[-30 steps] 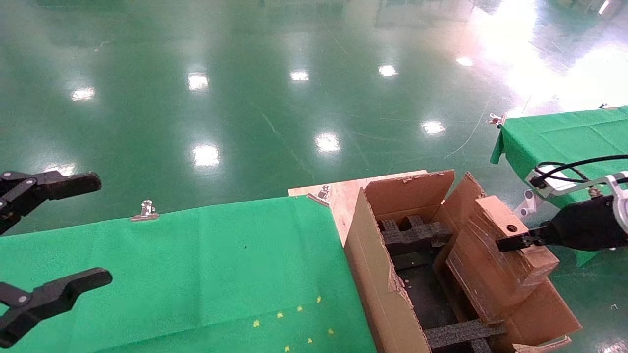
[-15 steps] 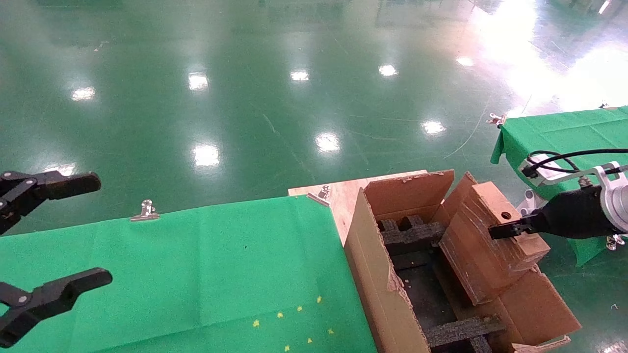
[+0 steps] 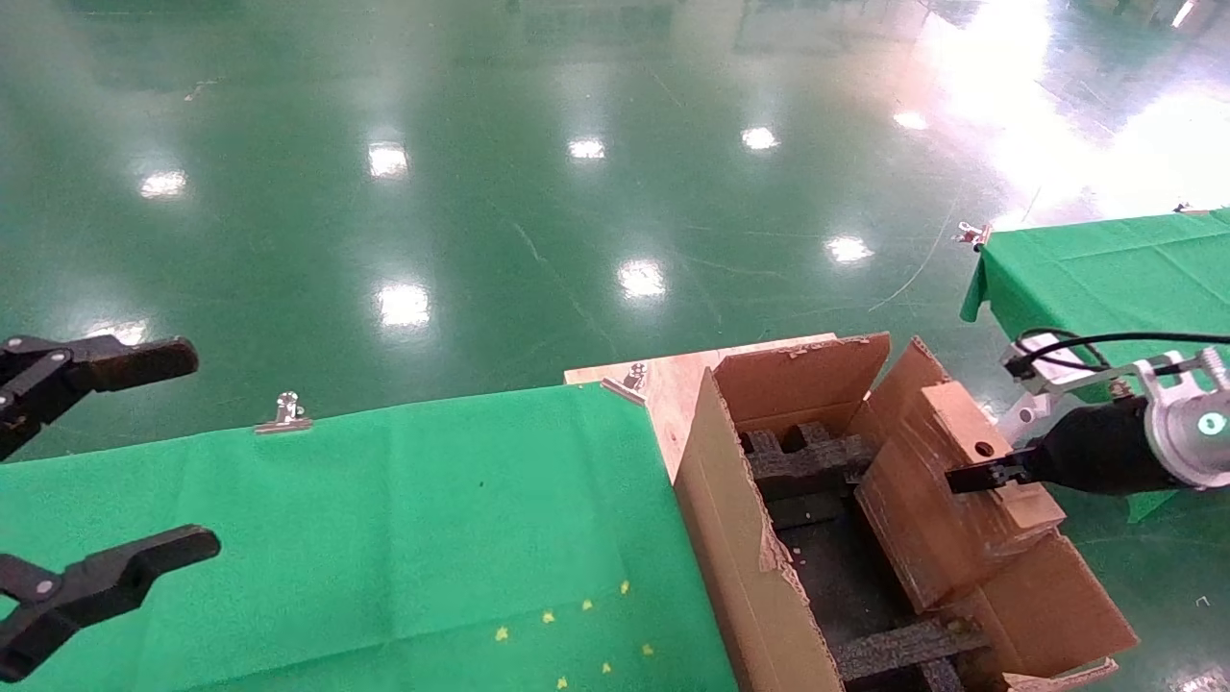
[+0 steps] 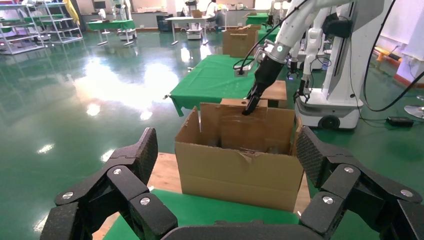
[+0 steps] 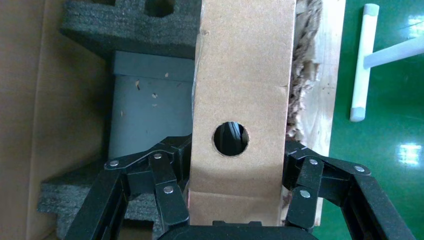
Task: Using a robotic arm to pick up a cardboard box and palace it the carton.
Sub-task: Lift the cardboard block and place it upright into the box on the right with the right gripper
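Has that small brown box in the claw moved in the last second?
Yes. The cardboard box, held by the right gripper, has shifted left and sunk lower into the carton.

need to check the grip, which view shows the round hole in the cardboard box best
The right wrist view: the hole faces the camera, centred between the right gripper fingers clamping the cardboard box. The head view shows it small; in the left wrist view it cannot be seen.

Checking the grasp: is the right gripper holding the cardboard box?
Yes, the right gripper has its jaws clamped on both sides of the cardboard box.
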Tool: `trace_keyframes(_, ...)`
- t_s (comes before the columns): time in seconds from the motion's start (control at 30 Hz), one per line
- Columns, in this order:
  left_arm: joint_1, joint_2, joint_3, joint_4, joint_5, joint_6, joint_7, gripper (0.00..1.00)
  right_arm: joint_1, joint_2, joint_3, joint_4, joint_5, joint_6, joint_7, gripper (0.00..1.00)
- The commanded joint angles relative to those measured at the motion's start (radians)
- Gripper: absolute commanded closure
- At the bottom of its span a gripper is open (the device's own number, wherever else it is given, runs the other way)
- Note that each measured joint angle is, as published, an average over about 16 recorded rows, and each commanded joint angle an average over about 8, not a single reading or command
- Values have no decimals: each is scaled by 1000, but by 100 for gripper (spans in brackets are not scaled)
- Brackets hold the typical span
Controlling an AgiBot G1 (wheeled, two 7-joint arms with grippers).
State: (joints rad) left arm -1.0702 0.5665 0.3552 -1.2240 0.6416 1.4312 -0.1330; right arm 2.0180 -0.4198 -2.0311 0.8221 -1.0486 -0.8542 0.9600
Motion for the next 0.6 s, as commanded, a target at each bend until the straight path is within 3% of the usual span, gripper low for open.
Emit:
trace_keyframes(0.03, 0, 0, 0, 0, 0, 0, 0, 0, -16, -3, -1, 2, 6, 17, 3, 100)
trace_keyframes(0.6, 0, 0, 0, 0, 0, 0, 0, 0, -174, -109, -8, -73, 56, 108, -20, 100)
